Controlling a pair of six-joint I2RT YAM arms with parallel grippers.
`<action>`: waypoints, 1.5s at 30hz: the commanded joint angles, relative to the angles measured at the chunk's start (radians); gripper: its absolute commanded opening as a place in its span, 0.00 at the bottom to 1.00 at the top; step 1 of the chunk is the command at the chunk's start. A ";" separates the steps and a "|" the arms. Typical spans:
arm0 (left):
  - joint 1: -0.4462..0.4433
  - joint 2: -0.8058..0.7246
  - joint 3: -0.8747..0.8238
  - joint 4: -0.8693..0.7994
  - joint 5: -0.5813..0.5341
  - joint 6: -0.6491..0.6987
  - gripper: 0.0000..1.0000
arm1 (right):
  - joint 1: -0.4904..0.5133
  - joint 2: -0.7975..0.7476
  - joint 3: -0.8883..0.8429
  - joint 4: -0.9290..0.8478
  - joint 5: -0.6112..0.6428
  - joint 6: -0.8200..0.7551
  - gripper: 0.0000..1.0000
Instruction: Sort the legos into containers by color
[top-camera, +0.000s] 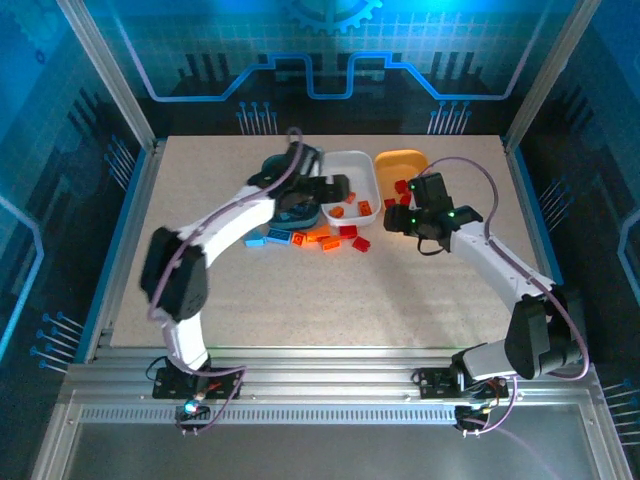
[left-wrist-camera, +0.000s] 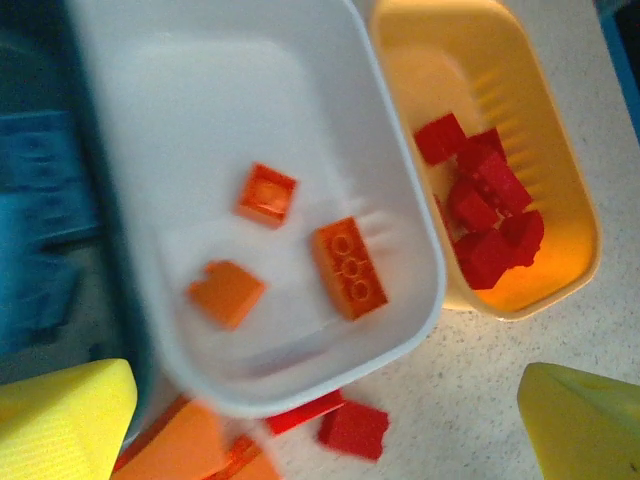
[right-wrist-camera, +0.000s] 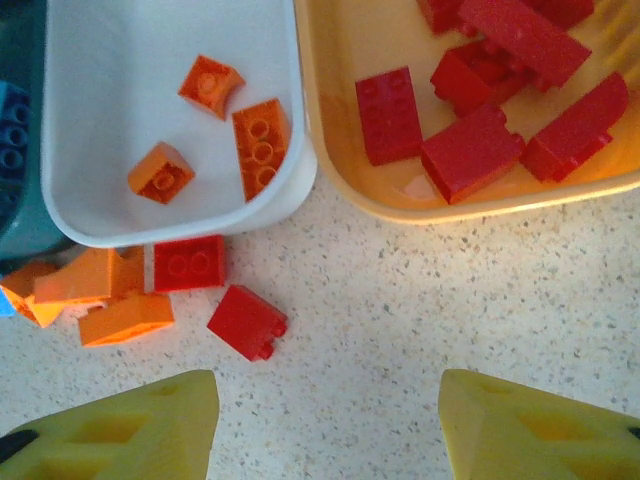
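Left fingers (left-wrist-camera: 60, 420) spread empty above white tub (left-wrist-camera: 200, 120) with three orange bricks (left-wrist-camera: 348, 268), right fingers (right-wrist-camera: 120, 430) parted empty over tabletop (right-wrist-camera: 400, 300), red bricks (right-wrist-camera: 470, 150) in yellow-orange tub (right-wrist-camera: 340, 120) alongside.

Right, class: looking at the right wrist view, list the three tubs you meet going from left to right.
dark teal tub → white tub → yellow-orange tub
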 joint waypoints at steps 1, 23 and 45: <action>0.140 -0.191 -0.237 -0.026 -0.122 -0.071 0.99 | 0.016 -0.029 -0.031 0.040 0.008 0.020 0.61; 0.372 -0.038 -0.423 -0.048 0.011 -0.139 0.99 | 0.047 -0.028 -0.046 0.030 0.037 0.001 0.62; 0.353 -0.355 -0.673 -0.161 0.060 -0.156 0.87 | 0.065 -0.040 -0.042 0.032 0.030 -0.005 0.61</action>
